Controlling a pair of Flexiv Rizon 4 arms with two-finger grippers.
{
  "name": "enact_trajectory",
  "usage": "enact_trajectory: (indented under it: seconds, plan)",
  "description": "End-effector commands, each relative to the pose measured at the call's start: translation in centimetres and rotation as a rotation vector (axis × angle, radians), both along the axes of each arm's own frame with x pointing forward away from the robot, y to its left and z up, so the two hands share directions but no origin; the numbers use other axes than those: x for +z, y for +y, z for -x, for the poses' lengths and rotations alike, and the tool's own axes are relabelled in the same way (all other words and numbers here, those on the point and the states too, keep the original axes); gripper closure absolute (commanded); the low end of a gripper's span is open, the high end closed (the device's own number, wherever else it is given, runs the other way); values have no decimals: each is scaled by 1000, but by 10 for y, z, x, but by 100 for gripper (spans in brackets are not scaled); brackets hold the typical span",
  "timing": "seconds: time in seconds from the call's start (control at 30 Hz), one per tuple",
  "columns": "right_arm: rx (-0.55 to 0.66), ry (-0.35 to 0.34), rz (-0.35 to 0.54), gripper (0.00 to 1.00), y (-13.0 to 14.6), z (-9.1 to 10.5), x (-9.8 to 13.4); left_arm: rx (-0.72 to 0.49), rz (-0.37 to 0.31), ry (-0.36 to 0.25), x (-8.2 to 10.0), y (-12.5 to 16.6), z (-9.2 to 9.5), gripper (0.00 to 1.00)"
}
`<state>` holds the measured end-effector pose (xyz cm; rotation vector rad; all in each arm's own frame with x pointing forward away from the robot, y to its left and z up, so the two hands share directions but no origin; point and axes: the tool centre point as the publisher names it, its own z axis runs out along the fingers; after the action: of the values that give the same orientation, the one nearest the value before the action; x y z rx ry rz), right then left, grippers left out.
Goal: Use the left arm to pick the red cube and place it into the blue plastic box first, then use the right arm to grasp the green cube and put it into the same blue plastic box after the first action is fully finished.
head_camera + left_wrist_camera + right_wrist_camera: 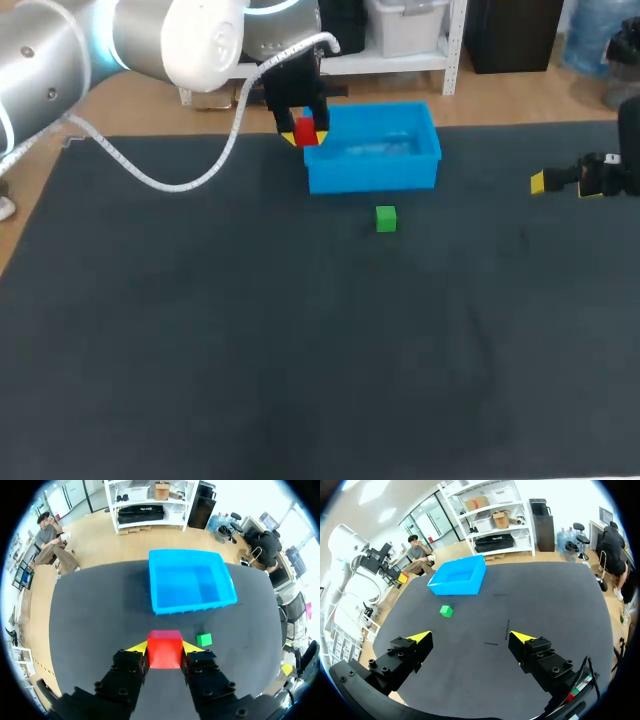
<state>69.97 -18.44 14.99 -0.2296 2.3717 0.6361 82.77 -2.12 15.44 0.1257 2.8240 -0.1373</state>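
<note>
Holding the red cube [306, 131] between both fingers, left gripper [165, 647] hangs raised just beside the left wall of the blue plastic box [372, 172]; cube not in yet. Second step pending: green cube [386, 219] on the table [200, 350] just in front of the box, right gripper [471, 637] wide open, empty, well apart.

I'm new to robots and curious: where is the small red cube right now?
In the head view, the small red cube is held between the yellow-tipped fingers of the left gripper, just outside the left wall of the blue plastic box.
</note>
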Motion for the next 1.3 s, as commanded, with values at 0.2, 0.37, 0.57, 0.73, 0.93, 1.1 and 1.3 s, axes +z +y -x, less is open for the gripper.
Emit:
enact_trajectory:
  seconds: [0.2,0.37,0.57,0.73,0.93,1.1,1.3]
  plan:
    - [1,1,1,0,0,0,0,-24,2,-36,17,-3,-21,100]
    - [1,1,1,0,0,0,0,-47,14,-58,23,-11,-32,100]
    - [1,1,1,0,0,0,0,-71,29,-79,27,-20,-46,100]
    - [1,1,1,0,0,0,0,-82,37,-89,27,-25,-54,100]
    - [1,1,1,0,0,0,0,-94,35,-93,28,-30,-65,100]
    - [1,1,1,0,0,0,0,-103,34,-102,32,-33,-76,100]
    - [1,1,1,0,0,0,0,-118,26,-114,35,-37,-89,100]
